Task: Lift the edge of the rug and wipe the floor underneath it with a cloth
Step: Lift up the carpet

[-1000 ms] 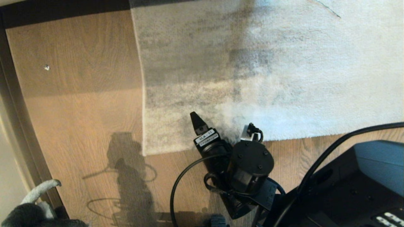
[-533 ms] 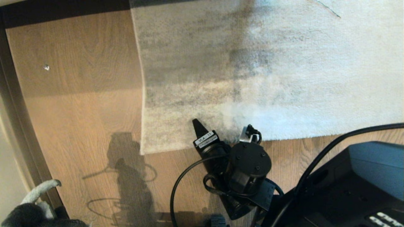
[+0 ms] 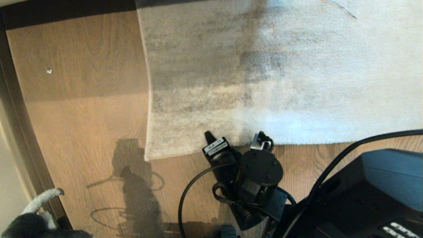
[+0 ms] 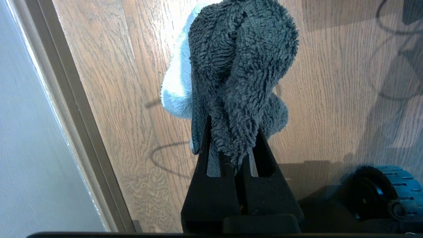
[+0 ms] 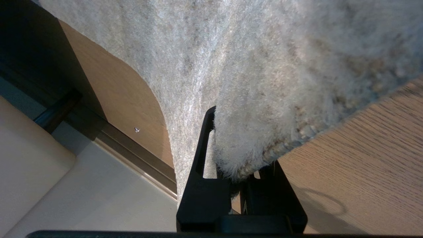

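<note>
The grey mottled rug (image 3: pixel 264 66) lies on the brown plank floor (image 3: pixel 82 115). My right gripper (image 3: pixel 224 140) is at the rug's near edge, close to its near-left corner, and is shut on that edge. In the right wrist view the rug (image 5: pixel 264 66) bunches between the fingers (image 5: pixel 201 155) of the gripper (image 5: pixel 241 138), just above the floor (image 5: pixel 363 165). My left gripper (image 4: pixel 231 125) stays parked at the lower left, shut on the dark grey fuzzy cloth (image 4: pixel 241 66), whose white part hangs behind. A bit of the cloth (image 3: pixel 23 224) shows in the head view.
A dark skirting strip (image 3: pixel 13 132) runs along the left of the floor. A small white speck (image 3: pixel 49 70) lies on the planks left of the rug. My black base (image 3: pixel 363 205) fills the lower right, a wheel (image 4: pixel 383 191) beside the left arm.
The right gripper's jaws have shut on the rug's near edge, the visible finger drawing in toward it. The rug's near-left corner has shifted slightly. The left arm has not moved.
</note>
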Robot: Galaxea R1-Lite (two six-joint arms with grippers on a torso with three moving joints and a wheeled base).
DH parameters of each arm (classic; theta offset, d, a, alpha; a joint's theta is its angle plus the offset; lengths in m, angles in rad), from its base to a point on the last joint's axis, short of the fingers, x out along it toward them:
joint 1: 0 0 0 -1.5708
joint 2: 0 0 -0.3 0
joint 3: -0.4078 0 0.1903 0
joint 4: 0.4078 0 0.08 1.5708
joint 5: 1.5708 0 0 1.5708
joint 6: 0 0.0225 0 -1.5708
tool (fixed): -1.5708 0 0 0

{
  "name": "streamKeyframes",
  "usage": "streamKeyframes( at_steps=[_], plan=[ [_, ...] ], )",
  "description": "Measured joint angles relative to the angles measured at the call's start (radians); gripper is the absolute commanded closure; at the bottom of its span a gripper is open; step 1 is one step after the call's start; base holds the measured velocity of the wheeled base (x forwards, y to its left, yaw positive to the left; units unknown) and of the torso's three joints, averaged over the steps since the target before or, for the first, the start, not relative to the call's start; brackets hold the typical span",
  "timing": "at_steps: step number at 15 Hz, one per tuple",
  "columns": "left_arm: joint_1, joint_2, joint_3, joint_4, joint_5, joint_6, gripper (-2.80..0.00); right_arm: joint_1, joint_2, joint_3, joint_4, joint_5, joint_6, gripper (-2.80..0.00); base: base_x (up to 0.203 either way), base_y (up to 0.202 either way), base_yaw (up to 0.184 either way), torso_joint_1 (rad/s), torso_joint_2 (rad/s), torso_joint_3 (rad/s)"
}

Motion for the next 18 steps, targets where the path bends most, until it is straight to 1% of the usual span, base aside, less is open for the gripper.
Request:
streamKeyframes(
  at_steps=[5,10,13,18],
  plan=[
    [0.0,0.0,0.0,0.0,0.0,0.0,0.0,0.001,-0.014,0.024,-0.004,-0.002,0.0,0.0,0.0,0.0,0.0,0.0,0.0,0.0],
    [0.0,0.0,0.0,0.0,0.0,0.0,0.0,0.001,-0.055,0.088,-0.026,0.0,0.001,0.0,0.0,0.0,0.0,0.0,0.0,0.0],
    [0.0,0.0,0.0,0.0,0.0,0.0,0.0,-0.002,-0.092,0.129,-0.093,0.0,0.013,0.0,0.0,0.0,0.0,0.0,0.0,0.0],
    [0.0,0.0,0.0,0.0,0.0,0.0,0.0,-0.006,-0.177,0.175,-0.098,0.0,0.044,0.0,0.0,0.0,0.0,0.0,0.0,0.0]
  ],
)
